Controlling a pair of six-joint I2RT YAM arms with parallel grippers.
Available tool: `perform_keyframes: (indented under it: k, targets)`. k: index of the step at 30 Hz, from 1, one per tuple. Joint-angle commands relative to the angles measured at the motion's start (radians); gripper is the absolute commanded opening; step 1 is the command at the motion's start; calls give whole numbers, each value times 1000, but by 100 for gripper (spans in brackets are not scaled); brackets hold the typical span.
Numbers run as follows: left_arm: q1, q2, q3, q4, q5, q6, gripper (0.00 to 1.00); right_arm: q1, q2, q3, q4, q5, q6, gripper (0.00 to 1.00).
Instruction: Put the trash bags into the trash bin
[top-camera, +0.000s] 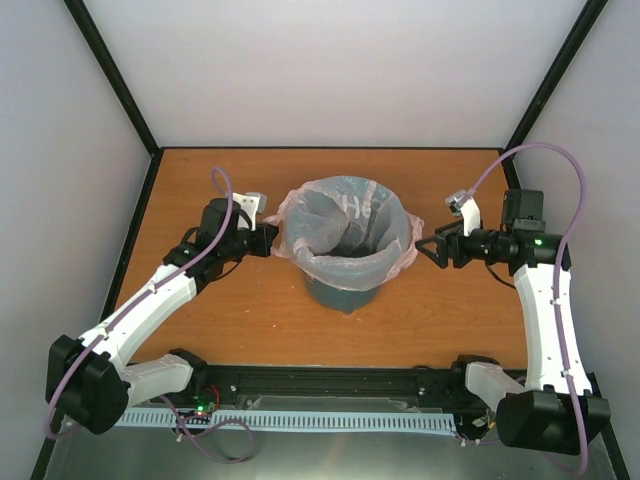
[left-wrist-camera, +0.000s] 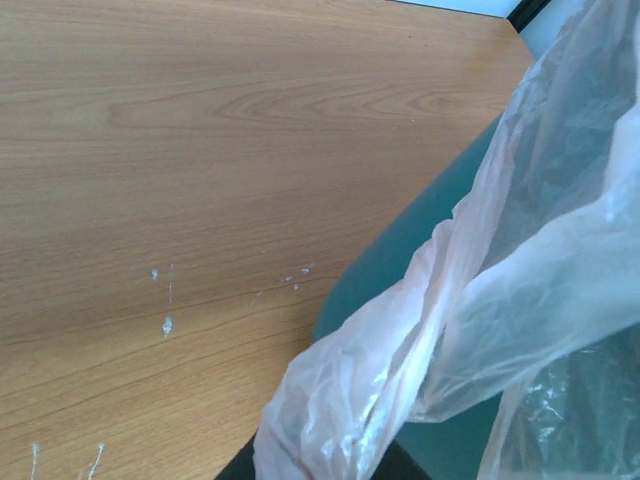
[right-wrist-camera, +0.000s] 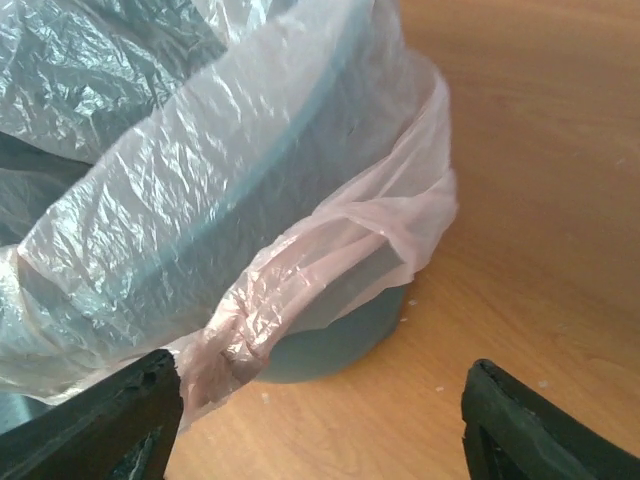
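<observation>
The trash bag is set inside the trash bin, and its mouth is folded over the rim to be kept open. One bunched handle seems pinched by the left gripper, probably for pulling the edge down. The right gripper is held wide open beside the other handle.

Top view looks down on the bin from behind; both wrist views face it closely from opposite sides.
</observation>
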Motion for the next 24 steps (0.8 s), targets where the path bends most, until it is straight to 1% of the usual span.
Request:
perform_keyframes:
  k: [1,4,7,10,12,13,14,17,18,20,24]
  targets:
    - [8,-10,13,43,34,-15,1,-8,-20,-58,-2,-120,-54,74]
    - [8,-8,16,46,47,-13,1,-8,-11,-61,2,-178,-107,70]
    - [8,-8,19,49,49,-11,1,-8,11,-46,20,-214,-114,67]
    - [9,-10,22,44,51,-9,1,-6,53,-43,46,-248,-95,53]
    - [8,-12,17,44,48,-9,1,-7,87,-37,48,-257,-96,49]
    - [8,-12,15,46,47,-10,1,-6,102,-34,42,-262,-101,48]
    - [8,-11,12,48,48,-11,1,-7,118,-32,31,-271,-108,50]
    - [9,-10,10,43,49,-9,1,-6,151,-21,-44,-330,-177,61]
    - [9,-10,10,42,47,-8,1,-6,156,-14,-73,-357,-209,63]
    - [8,-14,9,40,41,-8,1,-6,157,-6,-120,-383,-262,65]
    - [8,-10,7,46,50,-7,1,-7,124,-15,-118,-390,-307,68]
